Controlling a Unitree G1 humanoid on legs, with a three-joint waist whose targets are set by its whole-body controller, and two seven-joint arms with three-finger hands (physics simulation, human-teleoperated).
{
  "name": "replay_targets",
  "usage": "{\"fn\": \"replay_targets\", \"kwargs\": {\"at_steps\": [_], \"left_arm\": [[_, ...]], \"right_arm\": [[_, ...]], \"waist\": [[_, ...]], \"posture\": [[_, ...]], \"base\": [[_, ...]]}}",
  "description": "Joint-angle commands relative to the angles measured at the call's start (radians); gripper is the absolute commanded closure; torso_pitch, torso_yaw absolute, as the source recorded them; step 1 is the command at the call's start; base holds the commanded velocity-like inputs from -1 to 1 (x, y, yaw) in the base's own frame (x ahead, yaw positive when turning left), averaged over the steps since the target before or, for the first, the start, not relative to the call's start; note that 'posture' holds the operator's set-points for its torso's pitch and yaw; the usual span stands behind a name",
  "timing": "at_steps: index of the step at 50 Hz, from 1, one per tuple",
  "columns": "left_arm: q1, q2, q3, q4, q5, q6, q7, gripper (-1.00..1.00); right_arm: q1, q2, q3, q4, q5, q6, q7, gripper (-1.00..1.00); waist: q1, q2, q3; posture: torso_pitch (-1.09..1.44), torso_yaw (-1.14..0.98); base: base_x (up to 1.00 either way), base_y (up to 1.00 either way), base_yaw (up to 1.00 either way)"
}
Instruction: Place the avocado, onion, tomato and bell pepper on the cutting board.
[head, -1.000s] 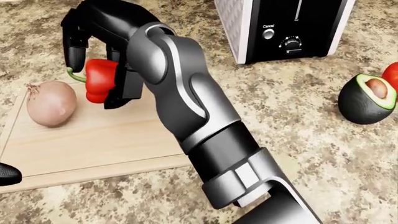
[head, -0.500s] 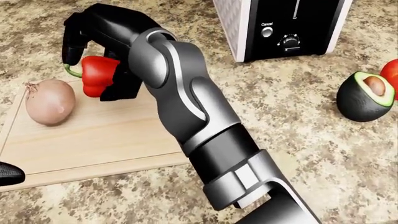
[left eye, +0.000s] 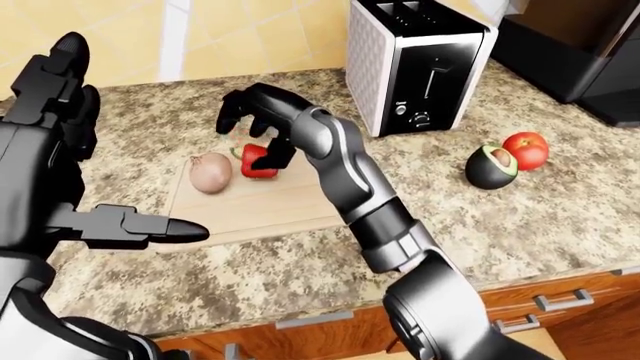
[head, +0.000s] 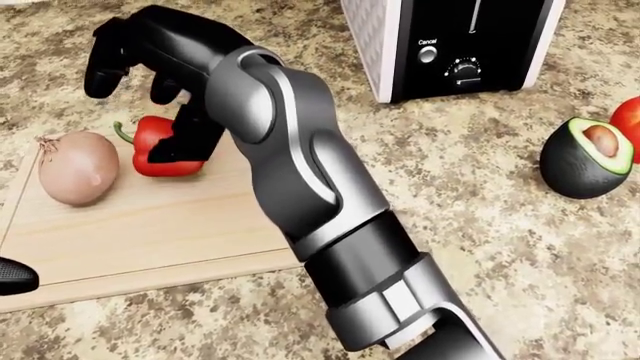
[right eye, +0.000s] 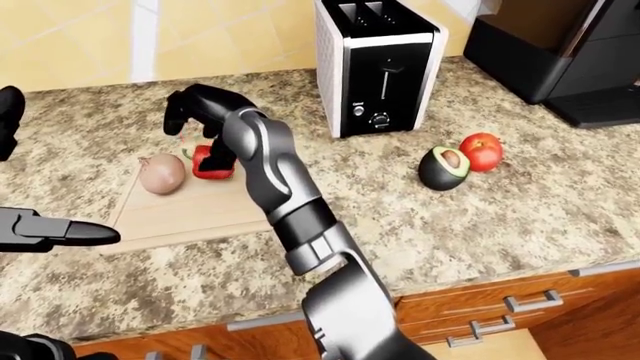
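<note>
Onion (head: 78, 168) and bell pepper (head: 160, 154) lie on the cutting board (head: 150, 225), right hand (head: 150, 56) spread open above the pepper, while avocado (head: 588, 157) and tomato (left eye: 526, 149) wait beside the toaster (left eye: 418, 64), off the board.

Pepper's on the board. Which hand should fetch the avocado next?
Right hand, probably: it is open and empty, and the avocado lies to the view's right. The left hand hangs at the far left.

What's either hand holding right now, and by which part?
Nothing. The right hand is open above the bell pepper, which rests on the cutting board; one finger stands against it without gripping. The left hand is open and empty.
</note>
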Motion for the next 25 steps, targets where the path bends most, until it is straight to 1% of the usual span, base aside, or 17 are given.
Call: {"fn": "replay_targets", "kwargs": {"at_steps": [1,3,8,13,16,19,22,25], "left_arm": [[-0.020,0.012,0.003,-0.011,0.003,-0.017,0.011,-1.00],[-0.020,0.010,0.002,-0.011,0.003,-0.018,0.012,-1.00],[-0.023,0.009,0.002,-0.011,0.014,-0.020,0.002,-1.00],[-0.021,0.006,0.000,-0.011,0.015,-0.022,0.005,-1.00],[-0.018,0.006,0.004,-0.011,0.012,-0.025,0.007,-1.00],[-0.006,-0.004,0.000,-0.011,-0.003,-0.029,0.031,-1.00],[-0.002,0.006,-0.009,-0.011,-0.026,-0.020,0.056,-1.00],[-0.009,0.028,-0.026,-0.011,-0.049,0.008,0.083,-1.00]], "right_arm": [[-0.035,-0.001,-0.007,-0.042,0.000,-0.010,-0.011,-0.19],[-0.028,0.001,-0.005,-0.053,-0.003,-0.004,-0.005,-0.28],[-0.024,-0.002,-0.009,-0.077,-0.007,0.009,0.002,-0.28],[-0.052,-0.041,-0.036,-0.070,0.021,0.009,-0.014,-0.27],[-0.008,-0.065,-0.032,-0.182,0.012,0.055,0.024,-0.27],[0.038,-0.090,-0.036,-0.286,0.004,0.093,0.058,-0.29],[0.056,-0.112,-0.046,-0.337,0.003,0.113,0.071,-0.30],[0.071,-0.128,-0.049,-0.384,0.002,0.132,0.086,-0.36]], "waist": [[0.000,0.009,-0.026],[0.000,0.009,-0.026],[-0.001,0.009,-0.025],[0.000,0.008,-0.025],[0.002,0.005,-0.023],[0.004,0.001,-0.022],[0.004,0.000,-0.023],[0.003,-0.001,-0.024]], "posture": [[0.00,0.00],[0.00,0.00],[0.00,0.00],[0.00,0.00],[0.00,0.00],[0.00,0.00],[0.00,0.00],[0.00,0.00]], "base": [[0.00,0.00,0.00],[0.00,0.00,0.00],[0.00,0.00,0.00],[0.00,0.00,0.00],[0.00,0.00,0.00],[0.00,0.00,0.00],[0.00,0.00,0.00],[0.00,0.00,0.00]]}}
